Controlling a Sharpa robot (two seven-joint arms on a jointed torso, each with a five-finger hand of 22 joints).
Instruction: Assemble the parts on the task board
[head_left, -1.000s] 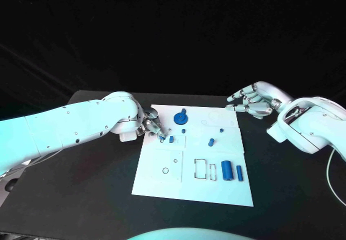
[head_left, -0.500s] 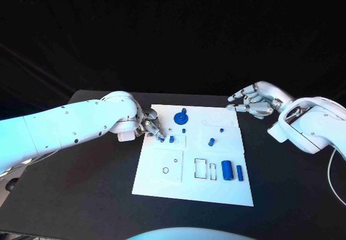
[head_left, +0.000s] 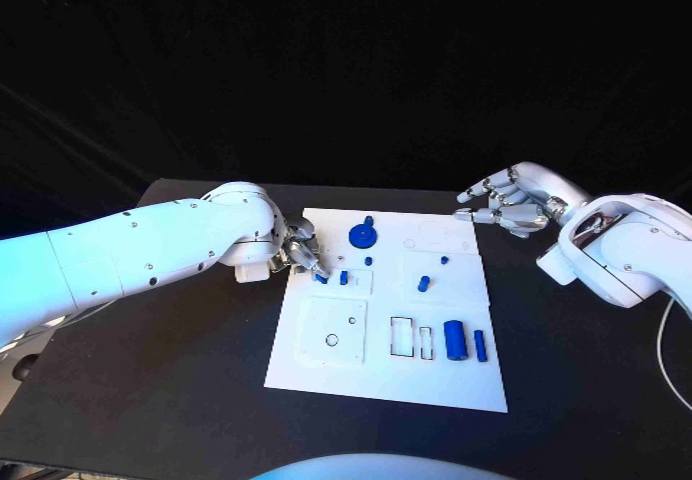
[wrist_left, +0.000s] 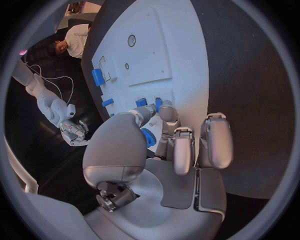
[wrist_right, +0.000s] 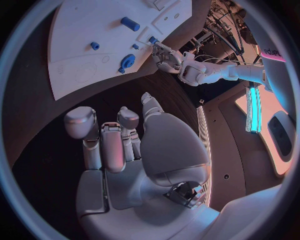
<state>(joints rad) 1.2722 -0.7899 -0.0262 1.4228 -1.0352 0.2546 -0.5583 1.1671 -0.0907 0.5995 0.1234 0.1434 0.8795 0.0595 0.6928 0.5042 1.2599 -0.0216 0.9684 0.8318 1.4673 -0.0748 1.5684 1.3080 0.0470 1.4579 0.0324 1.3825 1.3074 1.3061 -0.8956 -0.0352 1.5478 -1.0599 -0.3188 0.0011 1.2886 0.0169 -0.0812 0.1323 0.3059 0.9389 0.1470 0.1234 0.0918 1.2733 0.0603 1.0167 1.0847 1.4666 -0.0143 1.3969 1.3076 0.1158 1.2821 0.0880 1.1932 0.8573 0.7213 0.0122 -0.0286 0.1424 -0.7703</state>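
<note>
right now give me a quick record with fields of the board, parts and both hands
board: white task board on black table
left hand: fingertips at small blue piece on the board's left edge; grip unclear
right hand: fingers curled, holding nothing, above the board's far right corner
round blue disc part: near far edge
two blue cylinders: near right edge

Cool bluish light washes the head view, the task board (head_left: 387, 330) bright against a black backdrop. Both wrist views bend straight edges toward their rims. A cyan strip glows at the right wrist view's right edge.
</note>
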